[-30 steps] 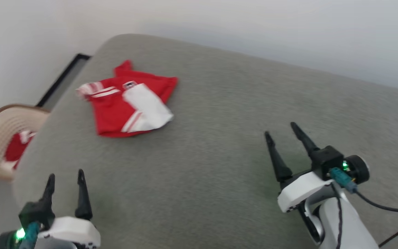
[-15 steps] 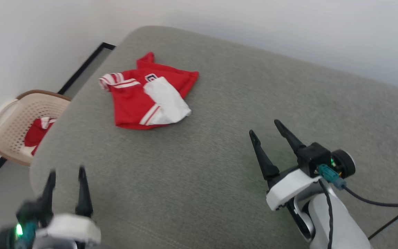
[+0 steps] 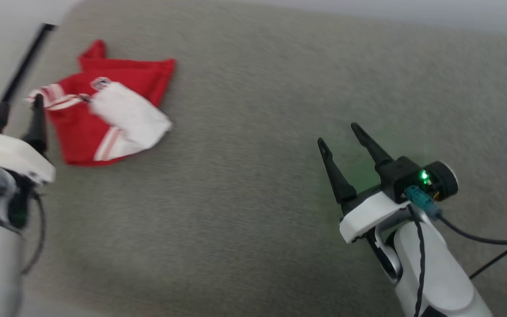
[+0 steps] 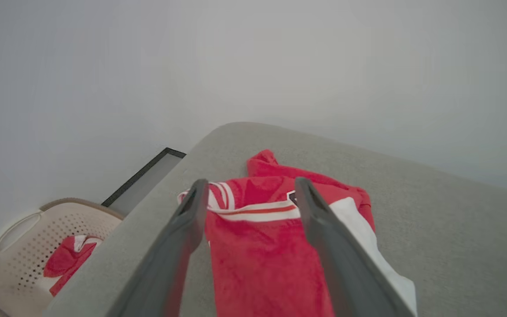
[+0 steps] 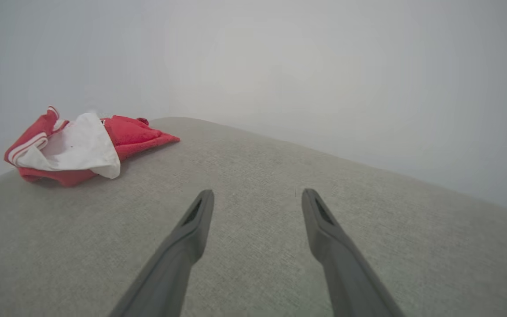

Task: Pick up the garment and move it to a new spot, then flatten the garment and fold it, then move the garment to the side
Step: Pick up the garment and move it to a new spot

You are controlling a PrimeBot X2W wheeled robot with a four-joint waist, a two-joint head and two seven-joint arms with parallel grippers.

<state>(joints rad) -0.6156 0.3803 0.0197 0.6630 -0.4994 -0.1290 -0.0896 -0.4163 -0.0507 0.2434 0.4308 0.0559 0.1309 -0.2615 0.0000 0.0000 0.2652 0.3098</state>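
The grey cushion point(image 3: 253, 211) spreads wide in front of me, most of it bare. The garment point(image 3: 104, 119) lies crumpled near its far left corner, close to the edge. Below that edge sits a pale basket point(image 4: 20, 246) with another red cloth point(image 4: 66, 264) inside. The step in hand, as I judge it, is the first pick, so I want a grip that lifts the whole shirt and not one loose layer. My left gripper point(image 4: 250, 184) hangs at the near left side of the garment with its jaws spread wide and red fabric showing between them; I cannot tell whether a tip touches the cloth. My right gripper point(image 3: 338, 134) hovers well apart over bare cushion, its jaws also wide and holding nothing. The white sleeve point(image 3: 126, 114) is flopped across the red body, so pinching there would likely drag only the sleeve. Better, I think, to sink the left jaws onto the thicker edge by the striped trim point(image 4: 253, 215) and close firmly. Then I should lift straight up and carry the shirt toward the open middle, away from the corner where it could slide off.
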